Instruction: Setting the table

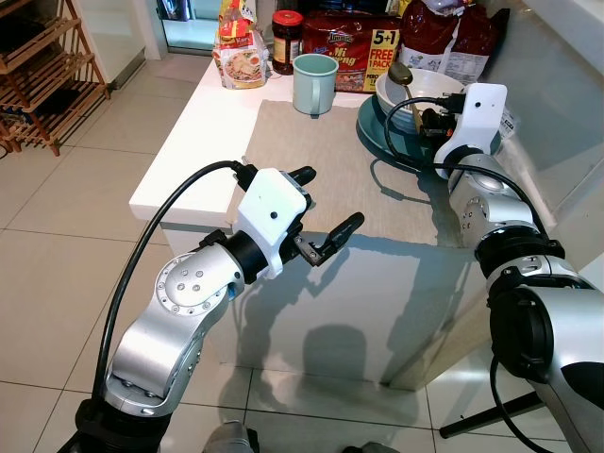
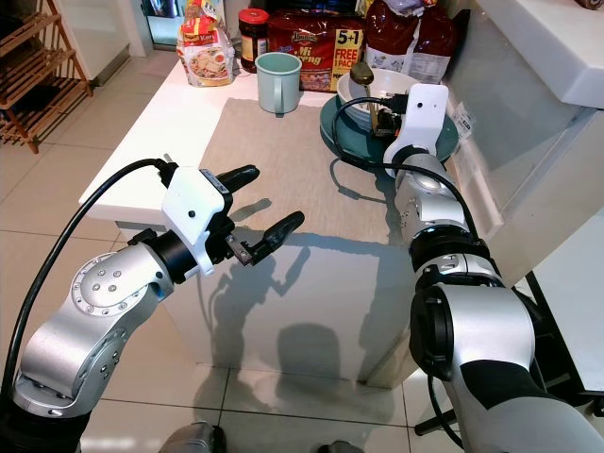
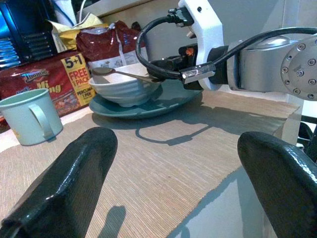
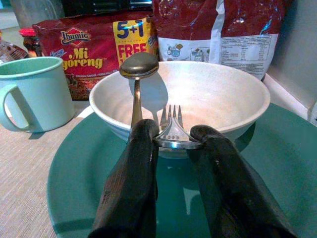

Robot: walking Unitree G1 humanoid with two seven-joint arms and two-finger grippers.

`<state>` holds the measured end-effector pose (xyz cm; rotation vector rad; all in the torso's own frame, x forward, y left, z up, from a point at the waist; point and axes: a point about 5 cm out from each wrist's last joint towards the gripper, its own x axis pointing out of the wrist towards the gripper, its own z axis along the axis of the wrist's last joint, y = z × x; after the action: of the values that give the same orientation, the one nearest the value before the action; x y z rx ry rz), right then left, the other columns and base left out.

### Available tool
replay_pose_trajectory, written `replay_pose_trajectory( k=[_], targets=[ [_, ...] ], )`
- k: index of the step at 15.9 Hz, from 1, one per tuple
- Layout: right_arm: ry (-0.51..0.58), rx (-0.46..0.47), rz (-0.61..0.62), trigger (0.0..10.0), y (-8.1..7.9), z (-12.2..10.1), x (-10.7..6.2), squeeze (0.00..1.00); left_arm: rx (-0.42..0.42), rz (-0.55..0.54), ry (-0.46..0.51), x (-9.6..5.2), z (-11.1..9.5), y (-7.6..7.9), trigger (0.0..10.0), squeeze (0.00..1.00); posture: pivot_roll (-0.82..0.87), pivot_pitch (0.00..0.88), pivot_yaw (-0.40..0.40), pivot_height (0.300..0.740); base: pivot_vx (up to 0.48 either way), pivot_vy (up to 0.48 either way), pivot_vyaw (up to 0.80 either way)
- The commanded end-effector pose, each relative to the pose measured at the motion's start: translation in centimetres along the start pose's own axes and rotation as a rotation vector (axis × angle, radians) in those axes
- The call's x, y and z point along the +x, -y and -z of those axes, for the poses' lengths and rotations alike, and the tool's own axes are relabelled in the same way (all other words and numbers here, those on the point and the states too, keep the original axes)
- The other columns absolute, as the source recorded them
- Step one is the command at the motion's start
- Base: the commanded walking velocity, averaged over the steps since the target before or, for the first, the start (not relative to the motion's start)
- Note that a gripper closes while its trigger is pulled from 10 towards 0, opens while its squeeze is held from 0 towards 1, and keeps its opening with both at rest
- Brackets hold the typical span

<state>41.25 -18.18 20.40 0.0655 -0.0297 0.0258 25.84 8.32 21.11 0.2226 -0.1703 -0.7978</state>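
A beige placemat (image 1: 330, 160) lies on the white table (image 1: 193, 142). At its far right corner a white bowl (image 4: 218, 94) stands on a teal plate (image 4: 74, 168), and a spoon (image 4: 138, 64) is held in my right gripper with its head above the bowl's rim. My right gripper (image 4: 173, 136) is also shut on a fork (image 4: 171, 121), low over the plate with the tines toward the bowl. A pale green mug (image 1: 314, 83) stands at the mat's far edge. Over the mat's near edge my left gripper (image 1: 330, 198) hovers open, holding nothing.
Noodle packs (image 1: 354, 42), red bags (image 1: 453, 33), a jar (image 1: 287, 38) and a snack packet (image 1: 238, 52) line the table's far end. A wooden rack (image 1: 38, 75) stands on the tiled floor at the left. A white counter (image 1: 566, 104) borders the table's right side.
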Motion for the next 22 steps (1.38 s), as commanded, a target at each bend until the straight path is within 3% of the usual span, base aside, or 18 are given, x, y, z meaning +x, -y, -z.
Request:
replay_pose_trajectory(
  k=[1, 6, 16, 20, 22],
  targets=[
    [0.027, 0.003, 0.014, 0.0, 0.4, -1.0, 0.2, 0.00, 0.006, 0.007, 0.012, 0.0, -0.4, 0.1, 10.0, 0.00, 0.18, 0.065, -0.034, 0.740, 0.000, 0.000, 0.00],
    [0.044, 0.005, 0.032, 0.0, 0.6, -1.4, 0.2, 0.00, 0.008, 0.006, 0.014, 0.0, -0.5, 0.1, 10.0, 0.00, 0.18, 0.064, -0.034, 0.740, 0.000, 0.000, 0.00],
    [0.297, -0.079, 0.043, 0.0, -1.5, -5.4, -0.1, 0.00, 0.007, 0.014, 0.019, 0.0, -0.6, 0.1, 10.0, 0.00, 0.17, 0.067, -0.023, 0.740, 0.000, 0.000, 0.00],
    [0.466, -0.090, -0.036, 0.0, -3.0, -6.7, -2.1, 0.00, 0.004, -0.006, 0.013, 0.0, -0.3, 0.0, 10.0, 0.00, 0.16, 0.060, -0.024, 0.740, 0.000, 0.000, 0.00],
    [0.623, -0.134, -0.144, 0.0, -4.1, -6.7, -5.0, 0.00, -0.011, -0.088, 0.013, -0.2, 0.2, -0.7, 10.0, 0.00, 0.14, 0.052, -0.022, 0.740, 0.000, 0.000, 0.00]
  ],
)
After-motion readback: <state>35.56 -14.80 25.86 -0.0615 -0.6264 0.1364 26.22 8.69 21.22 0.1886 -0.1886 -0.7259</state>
